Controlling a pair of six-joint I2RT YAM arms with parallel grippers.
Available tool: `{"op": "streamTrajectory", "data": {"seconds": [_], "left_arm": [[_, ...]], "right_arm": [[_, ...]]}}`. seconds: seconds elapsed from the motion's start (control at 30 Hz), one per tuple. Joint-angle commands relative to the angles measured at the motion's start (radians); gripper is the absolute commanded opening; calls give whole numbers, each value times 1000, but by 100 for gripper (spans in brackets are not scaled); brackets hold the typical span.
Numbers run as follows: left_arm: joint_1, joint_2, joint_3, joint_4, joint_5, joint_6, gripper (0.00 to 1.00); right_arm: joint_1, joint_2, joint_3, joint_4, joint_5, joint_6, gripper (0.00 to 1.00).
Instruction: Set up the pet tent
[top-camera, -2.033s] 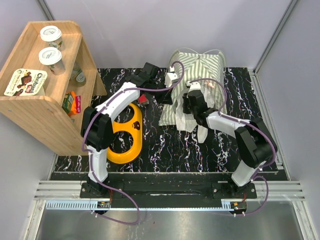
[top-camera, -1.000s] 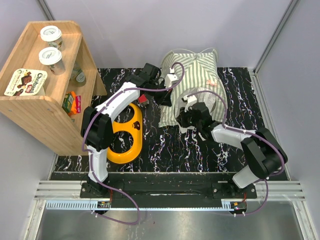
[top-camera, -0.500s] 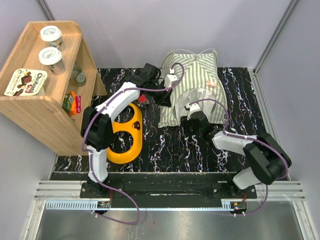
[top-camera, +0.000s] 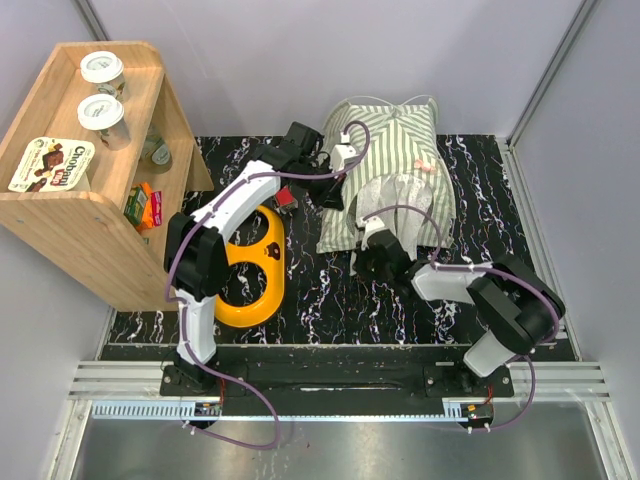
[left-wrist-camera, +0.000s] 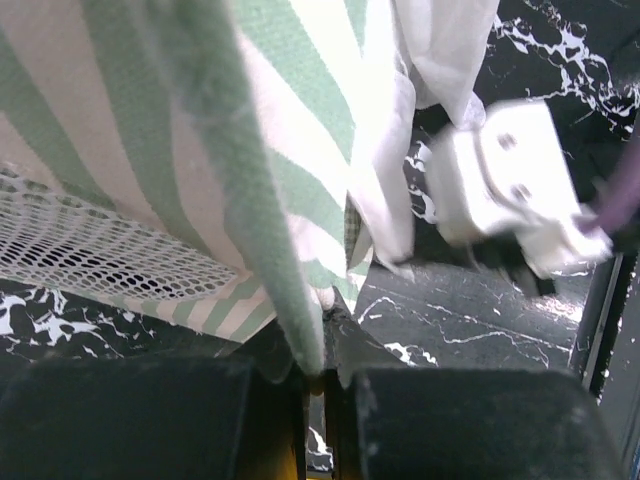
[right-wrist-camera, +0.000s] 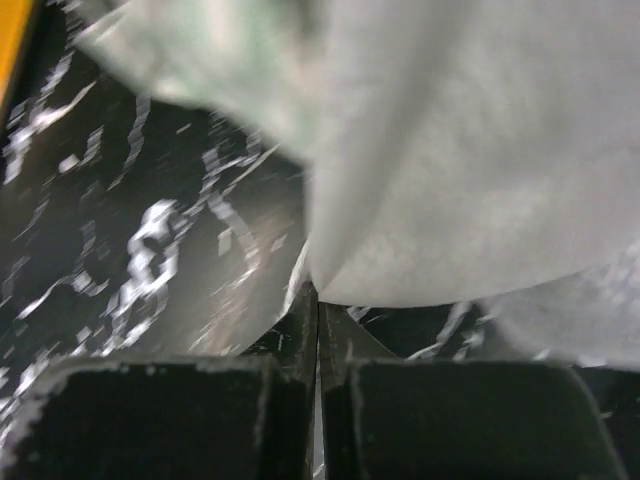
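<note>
The left gripper (left-wrist-camera: 322, 368) is clamped on a striped fold of the pet tent (top-camera: 400, 140). The right gripper (right-wrist-camera: 318, 312) is closed, with white cloth (right-wrist-camera: 450, 150) at its tips; whether it holds the cloth cannot be told. The green-and-white tent lies slumped at the far middle of the table (top-camera: 300, 290), white lace (top-camera: 390, 190) on top. Its long axis runs near to far, leaning right.

pet tent (top-camera: 400, 140): 1 | lidded cups (top-camera: 102, 68): 2 | wooden shelf (top-camera: 62, 240): 1

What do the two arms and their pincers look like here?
Both alike: the left arm and right arm have white links between black joints, with a purple cable looping along each. The left pincer and right pincer are blocky and black.
</note>
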Motion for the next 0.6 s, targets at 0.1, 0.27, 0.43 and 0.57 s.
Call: {"op": "streamTrajectory", "data": {"seconds": [0.1,0.27,0.43,0.57], "left_arm": [[-4,37,81,5,18,22,0],[-1,-14,38,1,-28,42,42],[11,-152,-54,-4,-75,74,90],[23,-278,-124,-60,-142,120,99]], "right_arm": [[77,-155,-94,16,-52,26,11],[75,-176,-47,-64,-73,-3,42],[77,-261,11,-174,-90,-47,50],[77,-330,77,-274,-122,-106,55]]}}
